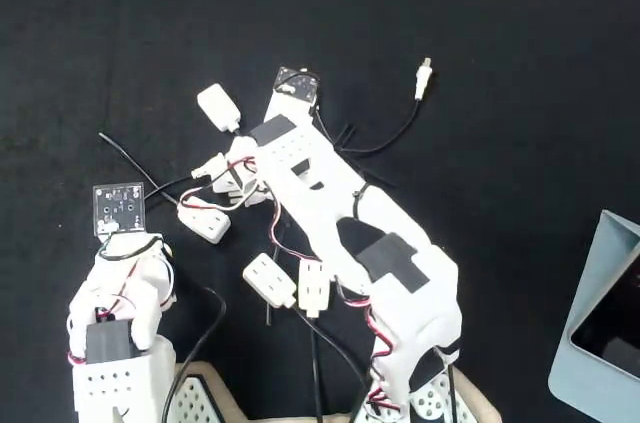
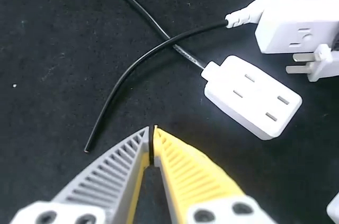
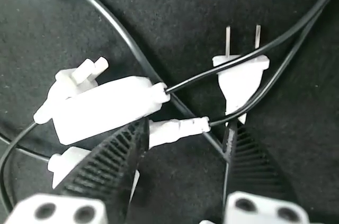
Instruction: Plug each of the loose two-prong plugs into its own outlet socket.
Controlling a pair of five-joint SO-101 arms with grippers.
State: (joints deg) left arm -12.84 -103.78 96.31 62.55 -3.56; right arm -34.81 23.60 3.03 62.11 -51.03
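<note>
Right gripper (image 3: 185, 127) spread low over counter (image 1: 520, 93); two-prong plug (image 3: 241, 73) just beside one finger, cord (image 3: 196, 79) crossing it. Left gripper (image 2: 153, 140) pressed together near outlet socket (image 2: 251, 97). Centre on plug body, clear of cord, before closing.

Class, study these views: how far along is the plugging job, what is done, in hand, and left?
Done: nothing visibly; the outlet socket shows empty slots. In hand: the right gripper hangs open over a two-prong plug with bare prongs, gripping nothing; the left gripper is shut and empty. Left: every plug, including another loose plug farther across the table.
</note>
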